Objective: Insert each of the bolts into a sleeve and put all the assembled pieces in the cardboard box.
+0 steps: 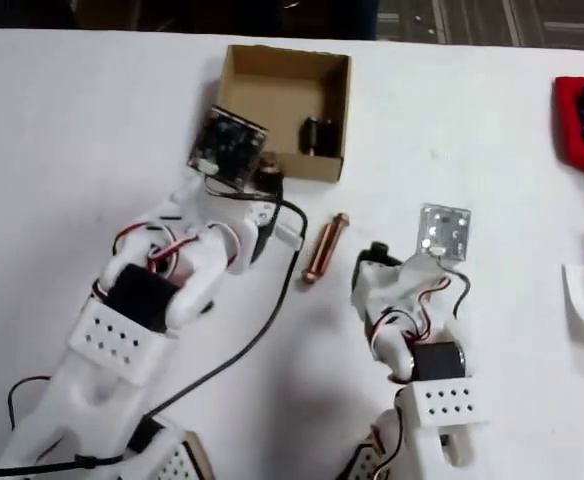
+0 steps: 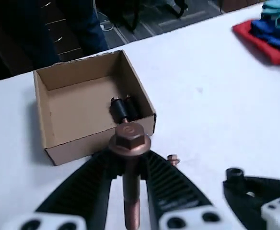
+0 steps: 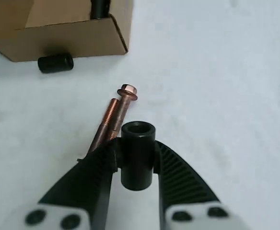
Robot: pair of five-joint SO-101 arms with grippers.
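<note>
A copper bolt [image 2: 129, 141] is clamped between the fingers of the left gripper [image 2: 130, 167]. Its hexagonal head sticks up above the fingertips, and its threaded shank runs down between the fingers across the gripper's length. In the high view the left arm stretches diagonally up the table [image 1: 492, 150] from the near left corner, with its wrist over the near wall of the cardboard box [image 1: 272, 165]. The right gripper [image 3: 138, 158] is closed on a black sleeve [image 3: 138, 143]. The sleeve's long axis stands upright between the fingers, and its open bore shows at the top end. The right arm is folded and sits closer to its base, with the gripper low over the table and well apart from the box. Just beyond the held sleeve, two bolts [image 3: 112, 122] lie side by side on the table between the two arms. They touch along their length and point opposite ways, one head towards the box and the other's threaded tip towards it. From above they run diagonally [image 1: 324, 248]. A loose sleeve [image 3: 56, 63] lies on its side on the table against the outside of the box's wall. Inside the box a black piece [image 2: 123, 108] rests in a corner. A red cloth [image 1: 582, 120] lies at the far right edge of the table.
</note>
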